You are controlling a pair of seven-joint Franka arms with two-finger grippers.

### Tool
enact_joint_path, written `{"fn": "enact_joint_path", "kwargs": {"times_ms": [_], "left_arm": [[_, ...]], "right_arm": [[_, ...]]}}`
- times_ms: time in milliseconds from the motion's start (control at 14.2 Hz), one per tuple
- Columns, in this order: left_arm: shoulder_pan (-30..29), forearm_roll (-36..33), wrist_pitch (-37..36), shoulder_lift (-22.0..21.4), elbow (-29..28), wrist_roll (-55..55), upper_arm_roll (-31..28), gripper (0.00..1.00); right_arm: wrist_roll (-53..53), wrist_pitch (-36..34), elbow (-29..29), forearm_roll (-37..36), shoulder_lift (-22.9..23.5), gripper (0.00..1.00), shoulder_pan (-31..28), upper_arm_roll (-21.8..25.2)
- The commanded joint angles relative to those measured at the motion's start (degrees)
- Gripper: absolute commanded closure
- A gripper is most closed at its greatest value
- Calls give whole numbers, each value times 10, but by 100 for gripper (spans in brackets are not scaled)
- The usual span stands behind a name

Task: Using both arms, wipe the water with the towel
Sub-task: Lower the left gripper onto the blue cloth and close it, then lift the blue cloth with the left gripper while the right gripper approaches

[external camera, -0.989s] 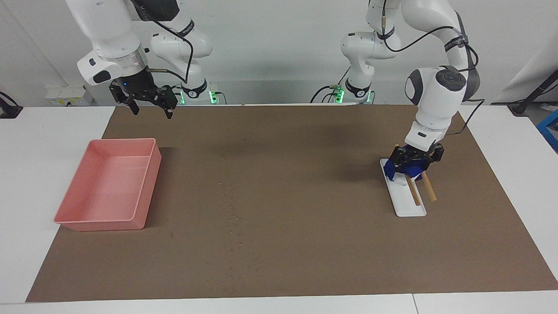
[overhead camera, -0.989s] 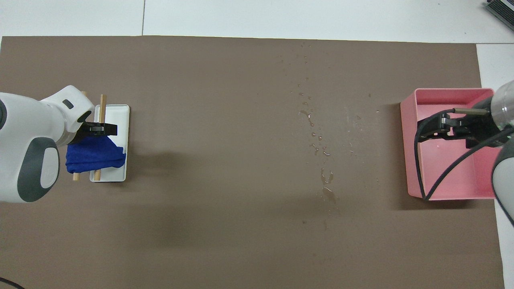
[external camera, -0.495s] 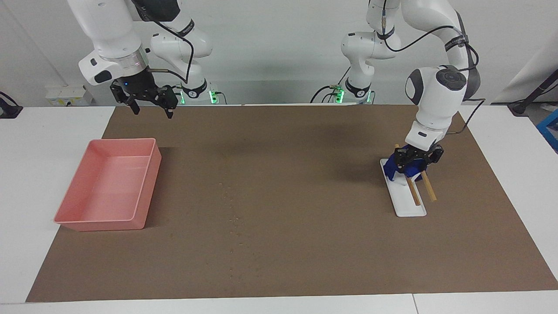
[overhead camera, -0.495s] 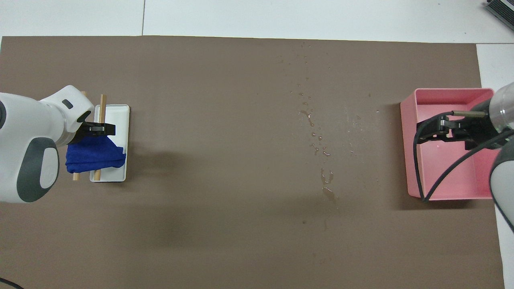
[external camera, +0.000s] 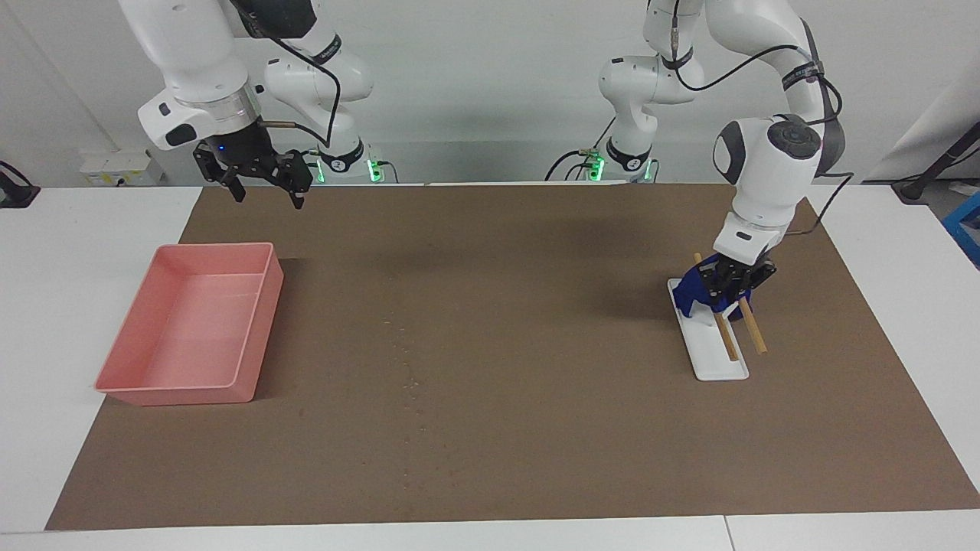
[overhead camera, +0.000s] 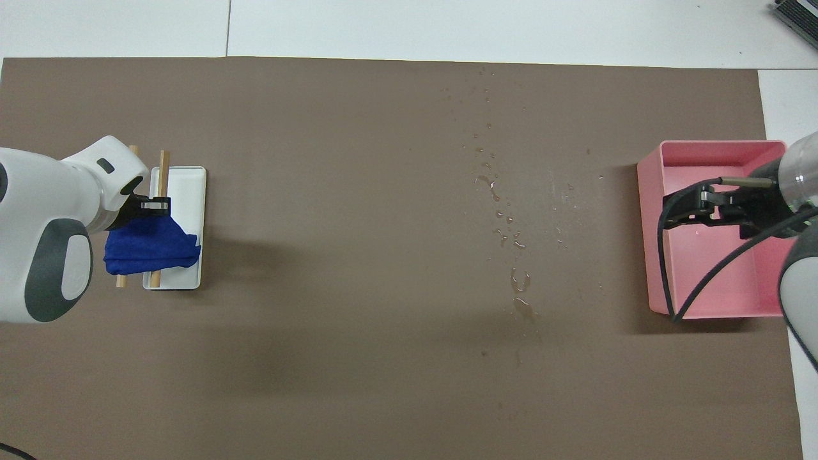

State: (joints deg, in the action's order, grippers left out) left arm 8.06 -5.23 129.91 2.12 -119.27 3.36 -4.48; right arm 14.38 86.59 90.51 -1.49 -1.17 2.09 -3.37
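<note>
A brown mat (external camera: 536, 428) covers the white table (external camera: 53, 252), with a pale wall at the robots' end.

Taking the facing view from its left edge: the right gripper (external camera: 264, 191) hangs in the air, its fingers spread apart and empty, the arm waiting. Seen from overhead this gripper (overhead camera: 668, 214) is over the pink bin (overhead camera: 645, 255), which sits on the mat at the right arm's end of the table (external camera: 138, 383).

Midway between the two grippers, the water (overhead camera: 505, 236) lies as a sparse trail of small droplets running away from the robots down the middle of the mat; from the facing camera it is only faint pale specks (external camera: 409, 375).

At the left arm's end, the left gripper (external camera: 723, 295) is down on the towel (overhead camera: 150, 252), its fingers closing on the blue cloth. The towel (external camera: 693, 291) sits bunched directly under that gripper (overhead camera: 150, 206), draped across two wooden sticks (external camera: 750, 329) that rest on a white tray (external camera: 716, 367).
</note>
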Motion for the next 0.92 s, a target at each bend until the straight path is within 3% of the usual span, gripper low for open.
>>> {"fn": "enact_joint_path", "kwargs": {"times_ms": [0, 141, 495, 848], "left_arm": [[-3, -9, -3, -7, -13, 2, 1, 100], [-4, -9, -33, -5, 0, 3, 0, 100], [-2, -9, -169, 19, 106, 59, 2, 100], [-1, -3, -306, 16, 201, 80, 2, 100]], "right_arm": [[-15, 16, 21, -3, -16, 0, -5, -4], [-15, 16, 21, -2, -16, 0, -5, -4], [-15, 16, 21, -2, -16, 0, -5, -4], [-15, 19, 21, -2, -16, 0, -4, -4]]}}
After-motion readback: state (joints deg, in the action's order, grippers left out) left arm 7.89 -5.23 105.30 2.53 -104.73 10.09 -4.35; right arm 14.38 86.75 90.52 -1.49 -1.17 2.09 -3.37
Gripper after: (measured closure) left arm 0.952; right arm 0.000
